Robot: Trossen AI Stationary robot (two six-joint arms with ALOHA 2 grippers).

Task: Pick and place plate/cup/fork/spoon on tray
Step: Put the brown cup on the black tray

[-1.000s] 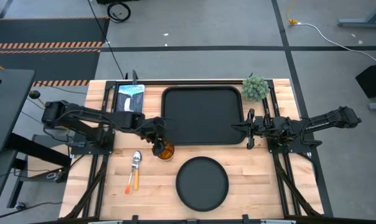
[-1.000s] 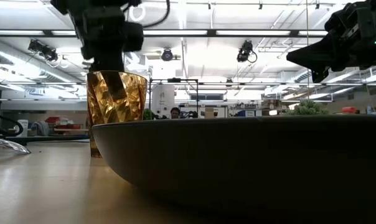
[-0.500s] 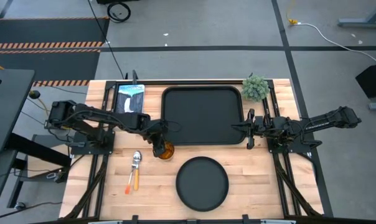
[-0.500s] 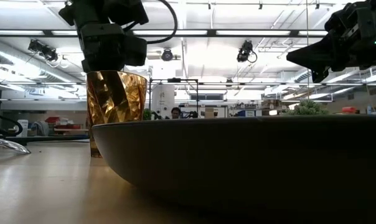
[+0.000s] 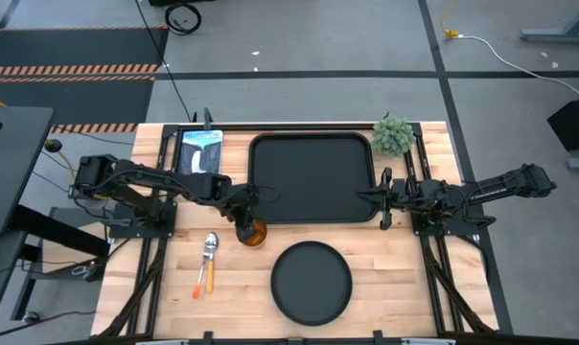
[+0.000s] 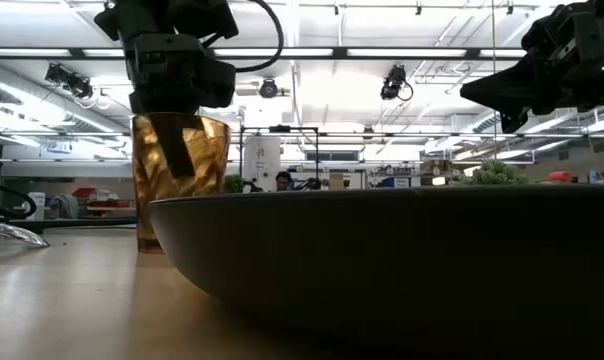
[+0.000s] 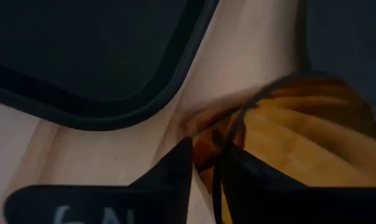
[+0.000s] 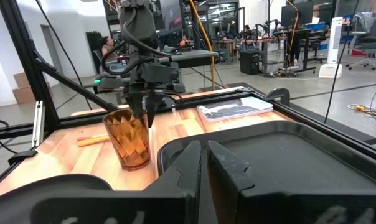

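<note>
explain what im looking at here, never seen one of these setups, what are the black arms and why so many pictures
These are two robot arms bolted to a wooden table, each ending in a two-finger gripper. Four cameras record one moment: one overhead, one at table-top height, and one on each wrist.

On the table lie a black rectangular tray, a round black plate, an amber cup, and a spoon and fork with orange handles. A small green plant and a booklet sit at the far edge.

The left gripper is at the cup, one finger inside the rim and one outside; the cup stands on the table. The right gripper waits shut at the tray's right edge, holding nothing.
</note>
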